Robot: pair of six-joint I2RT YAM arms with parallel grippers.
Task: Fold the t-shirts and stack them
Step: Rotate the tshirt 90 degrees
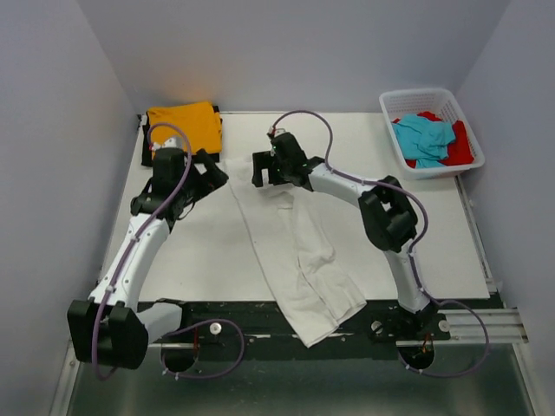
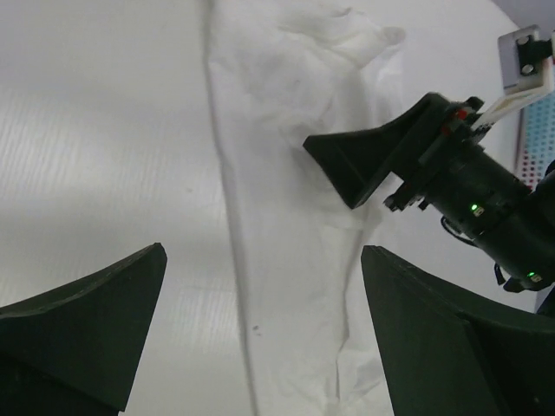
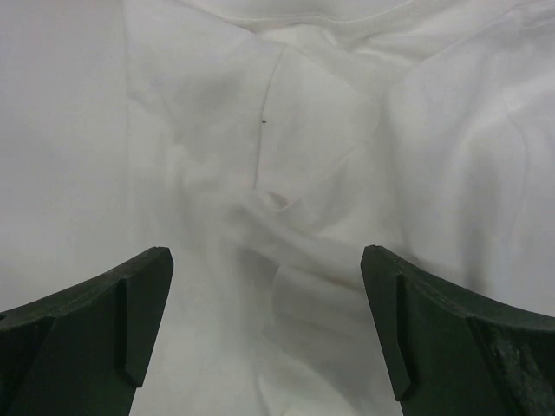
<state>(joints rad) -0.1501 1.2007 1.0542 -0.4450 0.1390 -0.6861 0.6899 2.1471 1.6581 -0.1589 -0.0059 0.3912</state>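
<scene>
The white t-shirt (image 1: 295,251) lies as a long narrow strip from the table's middle to over the near edge. My left gripper (image 1: 211,176) is open and empty, just left of the strip's far end; in the left wrist view (image 2: 262,251) the white cloth (image 2: 286,173) lies below its jaws. My right gripper (image 1: 267,170) is open and empty over the strip's far end; its wrist view (image 3: 264,251) shows crumpled white cloth (image 3: 303,130) beneath. A folded orange t-shirt (image 1: 184,126) lies at the back left on a black one (image 1: 217,111). Turquoise (image 1: 423,139) and red (image 1: 460,147) t-shirts lie in the basket.
The white lattice basket (image 1: 416,97) stands at the back right corner. The right gripper's finger and body (image 2: 434,165) show close by in the left wrist view. Grey walls enclose the table on three sides. A black rail (image 1: 260,316) runs along the near edge.
</scene>
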